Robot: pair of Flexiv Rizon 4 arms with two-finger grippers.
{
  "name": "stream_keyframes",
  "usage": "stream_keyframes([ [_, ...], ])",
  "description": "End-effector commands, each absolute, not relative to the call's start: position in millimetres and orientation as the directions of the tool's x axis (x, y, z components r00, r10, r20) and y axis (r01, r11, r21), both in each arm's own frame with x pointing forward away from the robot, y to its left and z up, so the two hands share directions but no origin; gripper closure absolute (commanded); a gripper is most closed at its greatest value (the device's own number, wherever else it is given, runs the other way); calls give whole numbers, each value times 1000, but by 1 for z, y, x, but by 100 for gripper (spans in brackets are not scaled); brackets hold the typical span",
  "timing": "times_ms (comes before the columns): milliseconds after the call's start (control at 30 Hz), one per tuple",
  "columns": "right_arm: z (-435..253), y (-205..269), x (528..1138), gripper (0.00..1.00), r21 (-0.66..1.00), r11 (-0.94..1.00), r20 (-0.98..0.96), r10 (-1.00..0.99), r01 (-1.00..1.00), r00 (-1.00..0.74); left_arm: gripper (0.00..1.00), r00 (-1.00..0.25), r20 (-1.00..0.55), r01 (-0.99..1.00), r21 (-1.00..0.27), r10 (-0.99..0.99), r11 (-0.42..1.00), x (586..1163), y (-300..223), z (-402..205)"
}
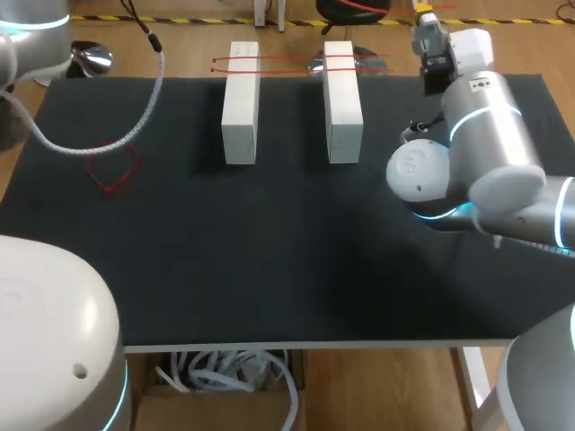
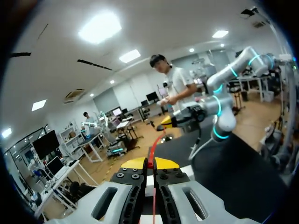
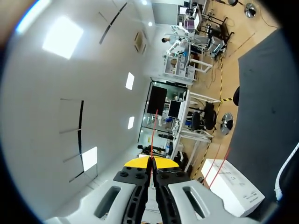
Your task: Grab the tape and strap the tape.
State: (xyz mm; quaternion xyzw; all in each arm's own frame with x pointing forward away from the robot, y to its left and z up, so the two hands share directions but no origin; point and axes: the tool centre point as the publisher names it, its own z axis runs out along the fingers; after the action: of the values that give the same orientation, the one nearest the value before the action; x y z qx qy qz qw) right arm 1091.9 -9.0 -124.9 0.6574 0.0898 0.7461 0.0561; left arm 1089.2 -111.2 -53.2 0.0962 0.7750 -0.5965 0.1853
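Left fingers (image 2: 135, 163) are clenched on the red tape (image 2: 153, 149). The strand runs straight out from between their yellow tips toward our other arm's yellow tips ahead. Right fingers (image 3: 138, 162) are pinched tight as well, and a thin red line of the same tape comes out between them.

Now the wide look from the head view. We see the black desk (image 1: 296, 260) spread across most of it. Our right arm (image 1: 476, 135) comes in from the right, with its wrist up by the desk's far right corner. Our left arm (image 1: 36, 31) shows at the far left corner.

Two white blocks stand side by side at the far middle of the desk, a clear gap between them: the left block (image 1: 241, 103) and the right block (image 1: 342, 99). The tape lies across the far ends of both, two strands close together, and carries on past the right block toward the right arm. From the right wrist view we catch a red strand crossing the top of one block.

A white braided cable (image 1: 135, 126) curves over the desk's far left part. Just beside its low bend a small red loop (image 1: 115, 171) lies flat on the desk, well apart from the blocks.
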Motion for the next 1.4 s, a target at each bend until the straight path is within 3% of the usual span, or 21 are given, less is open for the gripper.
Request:
stream_keyframes([
  [33, -120, -11, 1087, 100, 230, -972, 969, 224, 44, -105, 100, -905, -422, 329, -625, 47, 708, 1086, -112, -49],
  [167, -121, -10, 1086, 100, 252, -966, 964, 246, 57, -103, 100, -924, -370, 304, -563, 95, 768, 1082, -111, -54],
  [733, -123, -8, 1084, 100, 287, -954, 954, 278, 84, -113, 100, -974, -126, 227, -531, 190, 817, 1070, -102, -76],
  [767, -124, -7, 1083, 100, 288, -954, 954, 278, 86, -112, 100, -977, -173, 200, -557, 124, 806, 1071, -104, -76],
  [1300, -123, 5, 1086, 100, 330, -933, 940, 311, 142, -140, 100, -977, -173, 200, -557, 124, 806, 1071, -104, -76],
  [1400, -122, 7, 1086, 100, 362, -920, 928, 341, 150, -147, 100, -983, -148, 170, -501, 109, 849, 1071, -103, -74],
])
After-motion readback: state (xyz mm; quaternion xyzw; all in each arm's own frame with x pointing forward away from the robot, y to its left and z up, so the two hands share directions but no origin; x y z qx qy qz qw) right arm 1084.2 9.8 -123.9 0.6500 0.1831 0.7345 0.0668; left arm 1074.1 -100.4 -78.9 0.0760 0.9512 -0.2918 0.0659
